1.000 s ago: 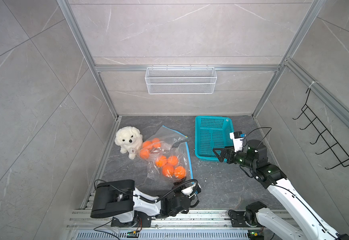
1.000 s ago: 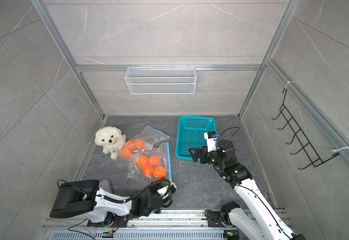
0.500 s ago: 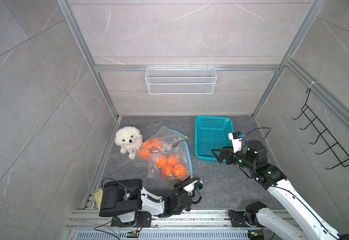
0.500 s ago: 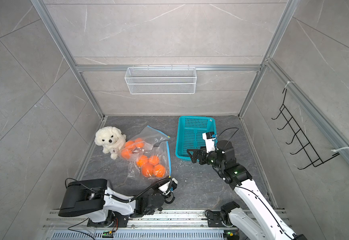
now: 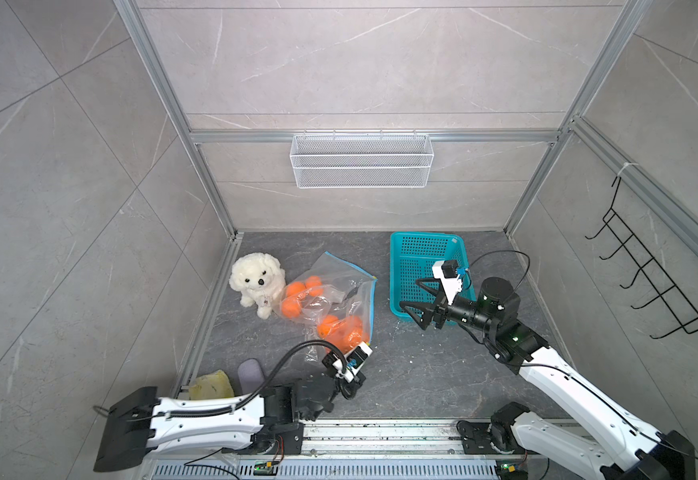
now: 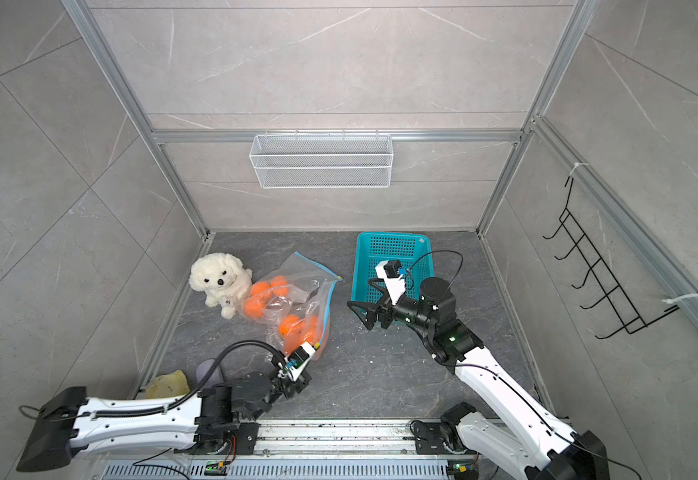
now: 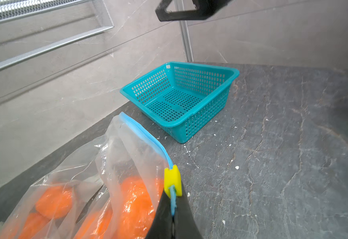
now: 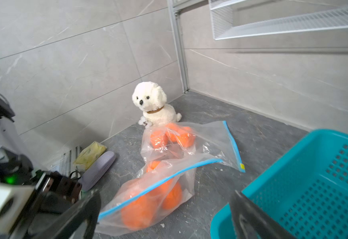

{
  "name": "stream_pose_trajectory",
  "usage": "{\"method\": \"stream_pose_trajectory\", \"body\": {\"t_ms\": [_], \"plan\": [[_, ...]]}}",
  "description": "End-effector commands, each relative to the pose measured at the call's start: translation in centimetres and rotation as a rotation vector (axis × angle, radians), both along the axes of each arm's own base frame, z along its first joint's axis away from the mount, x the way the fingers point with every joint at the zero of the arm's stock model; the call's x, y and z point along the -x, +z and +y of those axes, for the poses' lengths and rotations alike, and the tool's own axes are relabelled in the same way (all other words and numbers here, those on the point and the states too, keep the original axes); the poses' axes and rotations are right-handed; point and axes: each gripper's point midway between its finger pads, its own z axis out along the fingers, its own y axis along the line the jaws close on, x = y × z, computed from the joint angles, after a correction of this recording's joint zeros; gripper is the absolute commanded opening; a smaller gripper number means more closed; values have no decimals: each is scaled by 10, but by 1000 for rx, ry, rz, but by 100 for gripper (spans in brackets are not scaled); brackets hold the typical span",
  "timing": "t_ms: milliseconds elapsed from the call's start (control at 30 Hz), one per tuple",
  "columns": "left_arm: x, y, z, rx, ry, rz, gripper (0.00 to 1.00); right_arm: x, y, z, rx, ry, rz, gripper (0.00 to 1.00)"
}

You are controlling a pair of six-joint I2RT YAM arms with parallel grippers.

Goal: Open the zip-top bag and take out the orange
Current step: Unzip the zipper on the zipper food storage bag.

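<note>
Left wrist: left gripper [image 7: 173,209] clamped on blue seal [image 7: 146,134] of crinkly zip-top bag [image 7: 125,157], at blocky yellow slider [image 7: 172,179]. Top view: right gripper [image 5: 409,293] jaws apart.

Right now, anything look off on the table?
White crumbs are scattered over the table between the basket and the nearer bag. A yellow rag and a pale purple pad lie at the table's near left corner. No oranges are loose.
</note>
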Motion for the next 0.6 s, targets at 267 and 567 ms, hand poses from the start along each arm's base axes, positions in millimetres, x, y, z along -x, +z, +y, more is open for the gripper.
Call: {"method": "stream_pose_trajectory", "body": {"t_ms": [267, 567], "plan": [[-1, 13, 21, 89, -59, 125, 0, 5, 28, 88, 274, 198, -469, 100], [-2, 28, 26, 138, -108, 211, 0, 53, -2, 109, 408, 534, -347, 84]]}}
